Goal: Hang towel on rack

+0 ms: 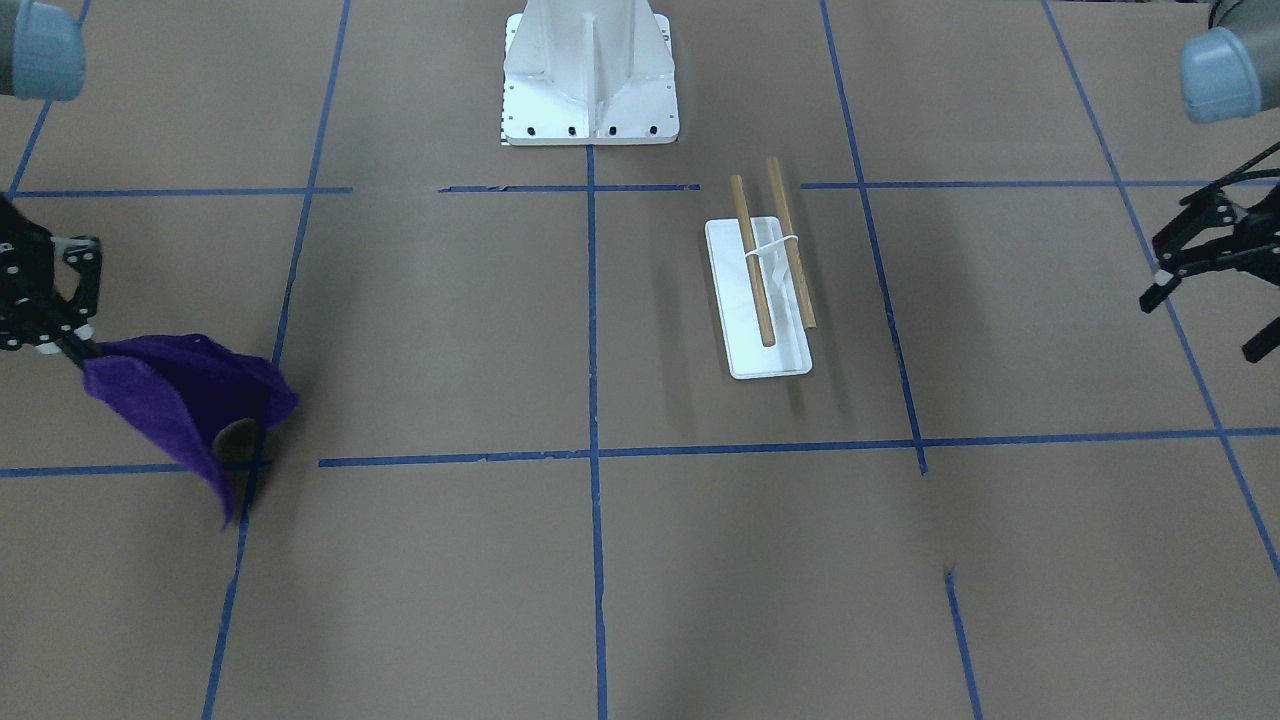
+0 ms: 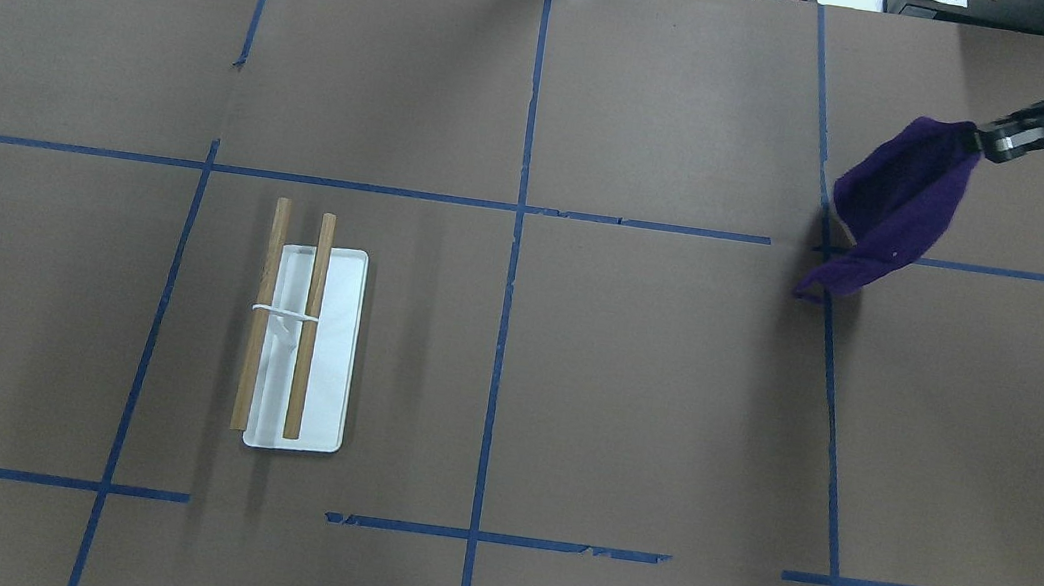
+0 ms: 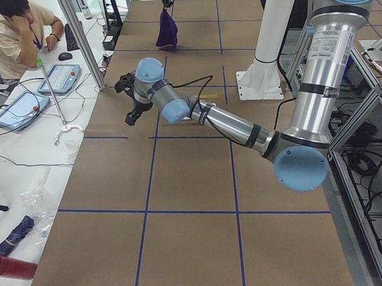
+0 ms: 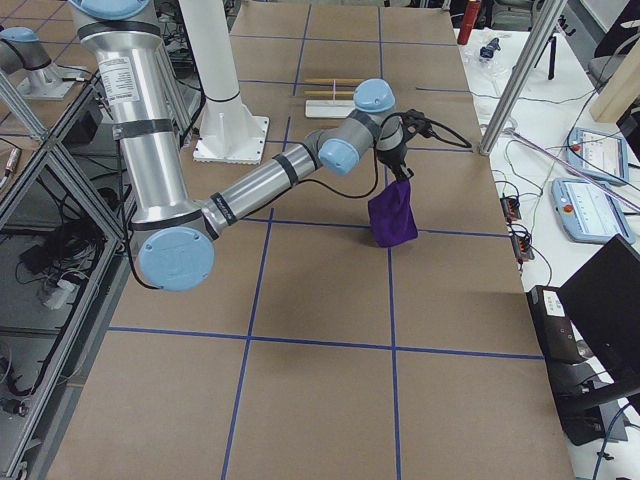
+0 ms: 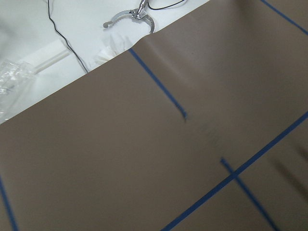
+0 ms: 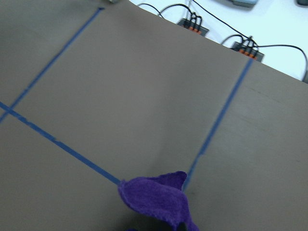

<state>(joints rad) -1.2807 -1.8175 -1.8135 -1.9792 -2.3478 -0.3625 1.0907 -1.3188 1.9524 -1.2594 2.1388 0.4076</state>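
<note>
The right pincer (image 1: 72, 345) is closed on one corner of a purple towel (image 2: 896, 206), which hangs bunched from it over the far right of the brown counter (image 2: 570, 390). The rack (image 2: 293, 344), a white base carrying two wooden rails, stands well apart on the robot's left half. The left pincer (image 1: 1205, 325) hangs spread wide and empty at the left edge. The carry looks under way; next, the towel likely needs lifting above the rails, crossing the counter, then draping over one rail.
</note>
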